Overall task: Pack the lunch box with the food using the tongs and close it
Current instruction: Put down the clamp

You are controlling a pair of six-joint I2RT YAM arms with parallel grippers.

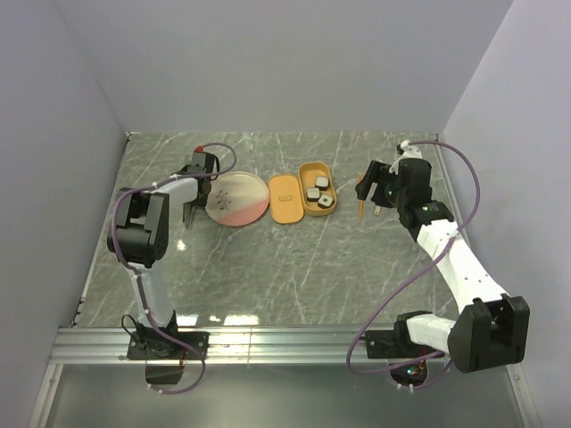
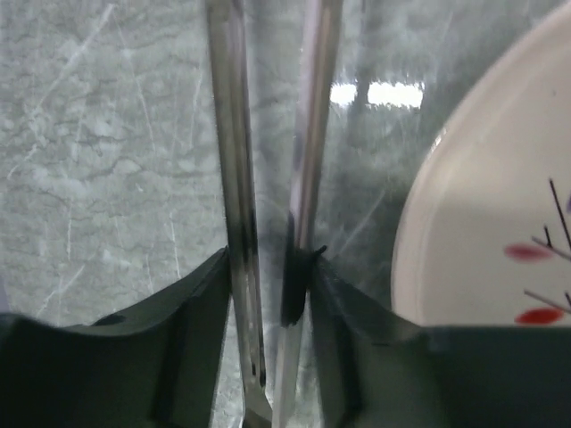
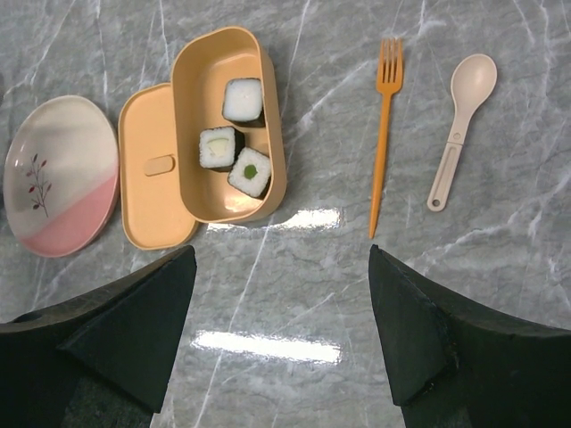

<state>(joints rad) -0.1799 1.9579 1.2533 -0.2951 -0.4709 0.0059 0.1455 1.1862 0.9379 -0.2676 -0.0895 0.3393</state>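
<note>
**Lunch box filled, lid off, tongs in the left gripper**

The small oval orange-tan lunch box (image 3: 214,192) (image 1: 308,171) lay open on the grey-green marble table (image 1: 312,267). The food (image 3: 218,147) (image 1: 314,192), three small dark-skinned rolls with pale centres, sat inside it. Its matching flat oval lid (image 3: 152,192) (image 1: 285,198) lay on the table, touching the lunch box's left side. A round cream-and-pink plate (image 3: 58,174) (image 1: 238,198) (image 2: 482,223) lay farther left of the lunch box, just beyond the lid.

The left gripper (image 2: 268,267) (image 1: 192,205) hung well left of the lunch box, at the plate's far edge. It was clamped on the long slim dark grey metal tongs (image 2: 234,178) (image 1: 189,214), one finger against each thin arm.

The right gripper (image 3: 281,259) (image 1: 373,192) hovered right of the lunch box, its jaws wide apart with nothing between them. A slim orange fork (image 3: 384,143) (image 1: 360,209) lay right of the lunch box, with a beige spoon (image 3: 459,125) beyond it, the two apart
</note>
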